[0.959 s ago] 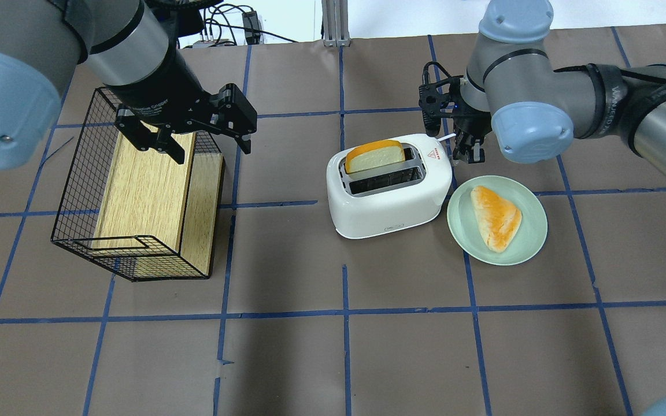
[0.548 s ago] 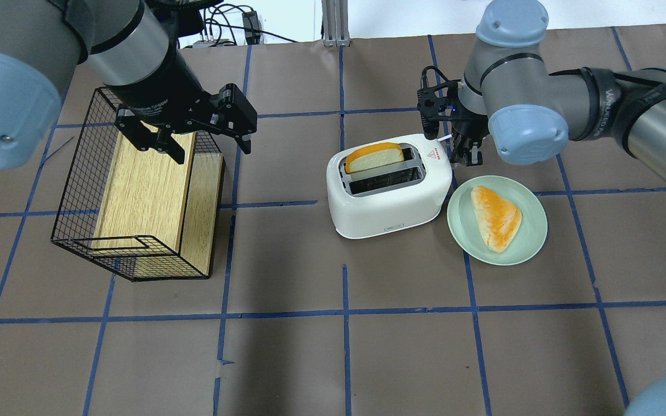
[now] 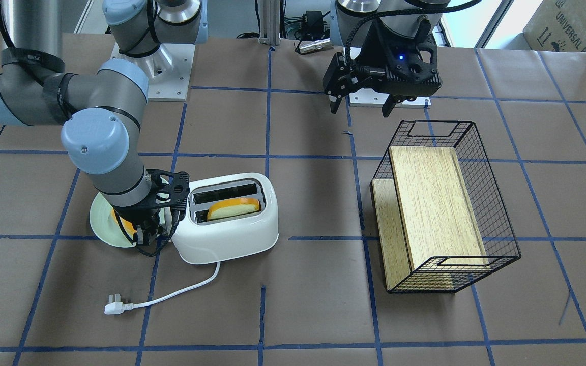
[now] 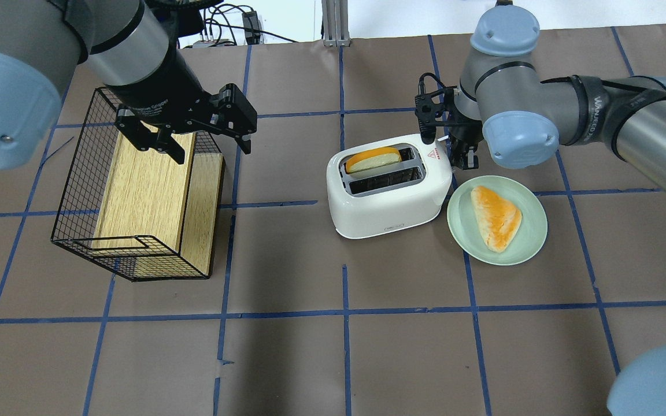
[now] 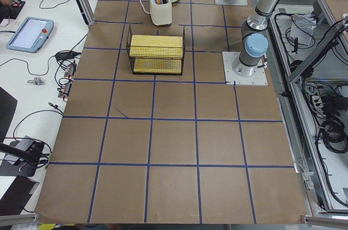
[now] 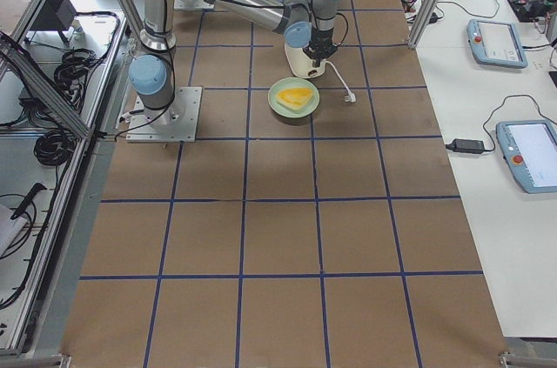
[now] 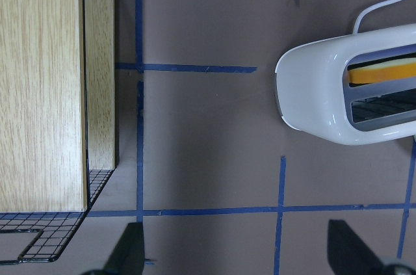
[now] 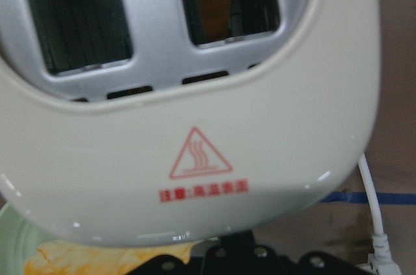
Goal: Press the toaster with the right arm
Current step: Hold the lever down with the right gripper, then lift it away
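Overhead exterior: toaster (image 4: 388, 196) mid-table, right gripper (image 4: 463, 157) low at its 2 o'clock end, finger spread hidden, can't tell. Left gripper (image 4: 211, 147) hangs wide open, empty. Light, slick shell, probably skids; push the end lever straight down, no squeezing.

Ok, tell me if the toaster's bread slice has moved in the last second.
Yes: the bread slice has sunk lower into the toaster slot.

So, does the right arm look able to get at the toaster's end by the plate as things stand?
Probably yes. The right gripper hangs right at the toaster's warning-label end, and nothing shows between them. The plate lies close by but low on the table, so it seems unlikely to block the arm.
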Controlling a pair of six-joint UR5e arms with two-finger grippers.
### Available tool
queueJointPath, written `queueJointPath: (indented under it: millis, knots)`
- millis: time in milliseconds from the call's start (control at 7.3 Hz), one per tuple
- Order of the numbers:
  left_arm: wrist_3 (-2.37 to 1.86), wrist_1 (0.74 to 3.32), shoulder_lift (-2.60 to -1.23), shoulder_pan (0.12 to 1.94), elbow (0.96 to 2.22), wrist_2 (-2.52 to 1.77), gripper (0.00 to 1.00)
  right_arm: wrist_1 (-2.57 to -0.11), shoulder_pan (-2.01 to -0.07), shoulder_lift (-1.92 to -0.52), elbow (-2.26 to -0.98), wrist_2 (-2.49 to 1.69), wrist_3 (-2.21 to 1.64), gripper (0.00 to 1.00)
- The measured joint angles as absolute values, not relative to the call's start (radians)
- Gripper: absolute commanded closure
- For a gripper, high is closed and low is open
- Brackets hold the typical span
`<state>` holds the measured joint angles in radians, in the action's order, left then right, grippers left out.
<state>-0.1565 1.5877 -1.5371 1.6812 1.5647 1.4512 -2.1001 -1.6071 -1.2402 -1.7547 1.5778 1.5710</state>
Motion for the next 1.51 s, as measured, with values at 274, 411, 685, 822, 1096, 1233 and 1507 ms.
queueJointPath:
  millis: [274,411,685,822,1096,1233,1507]
  knots:
    - [-0.156,1.588,-1.537,1.681,1.565,1.451,0.0,-2.114,-1.608,-1.235,-1.766,1.578,1.571,0.95]
    - [-0.156,1.588,-1.537,1.681,1.565,1.451,0.0,-2.117,-1.608,-1.235,-1.768,1.578,1.571,0.95]
    - [-0.156,1.588,-1.537,1.681,1.564,1.451,0.0,-2.12,-1.609,-1.235,-1.769,1.578,1.571,0.94]
    - [-0.156,1.588,-1.537,1.681,1.564,1.451,0.0,-2.12,-1.609,-1.234,-1.77,1.578,1.571,0.94]
    - [-0.156,1.588,-1.537,1.681,1.564,1.451,0.0,-2.12,-1.609,-1.238,-1.771,1.58,1.569,0.94]
    - [-0.156,1.588,-1.537,1.681,1.564,1.451,0.0,-2.117,-1.609,-1.25,-1.765,1.583,1.566,0.94]
    - [-0.156,1.588,-1.537,1.681,1.564,1.451,0.0,-2.104,-1.609,-1.3,-1.754,1.581,1.554,0.94]
